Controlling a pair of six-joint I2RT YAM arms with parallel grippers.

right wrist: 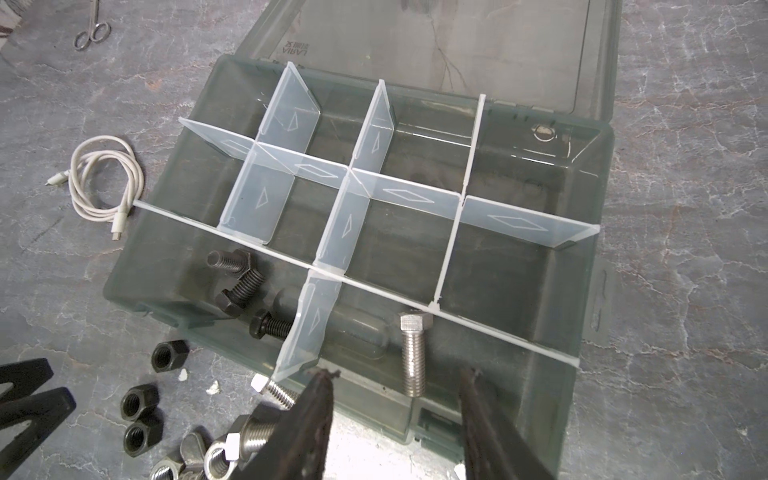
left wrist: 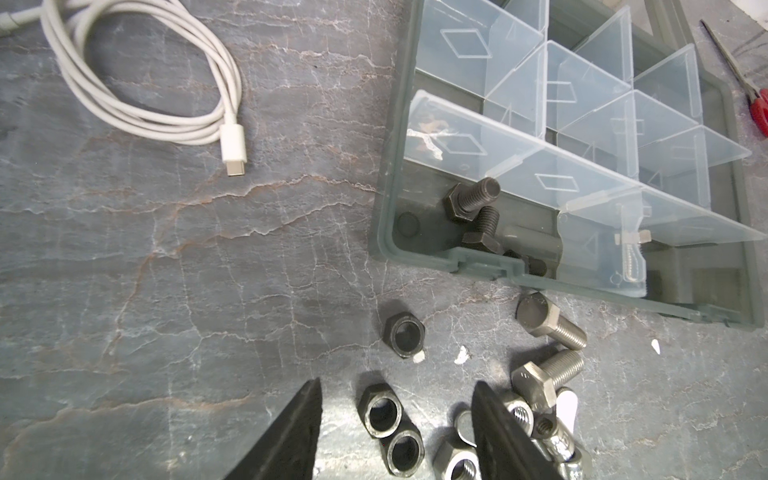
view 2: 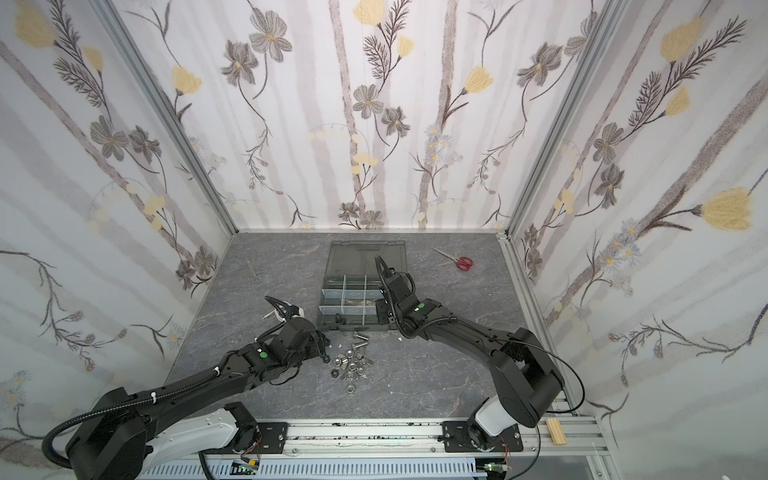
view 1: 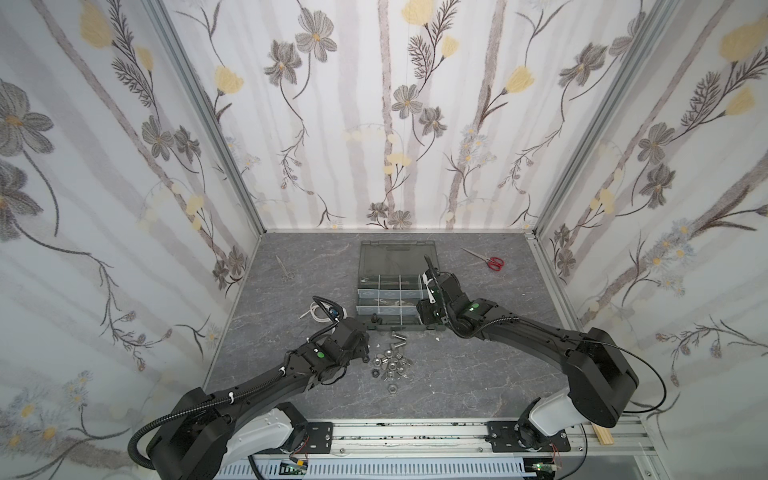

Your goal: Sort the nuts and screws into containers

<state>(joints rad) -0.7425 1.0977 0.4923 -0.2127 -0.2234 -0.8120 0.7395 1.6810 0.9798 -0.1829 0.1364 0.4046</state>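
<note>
Just beyond the parted right tool [right wrist: 397,372] lies a silver screw [right wrist: 414,353].

Bare tabletop [view 1: 478,374] open to the right of the heap of nuts and bolts [view 1: 388,363], coiled white cable [view 1: 312,313] left of the organizer case [right wrist: 586,270], upright translucent dividers [right wrist: 399,193] narrowing each compartment, lid [right wrist: 415,41] flat behind.

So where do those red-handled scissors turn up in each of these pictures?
In a top view: red-handled scissors at the table's back right, right of the organizer case.
In a top view: same spot.
Left wrist view: partly shown, cut off at the picture's edge.
Right wrist view: not in it.
Shared landmark: that organizer case.
</note>
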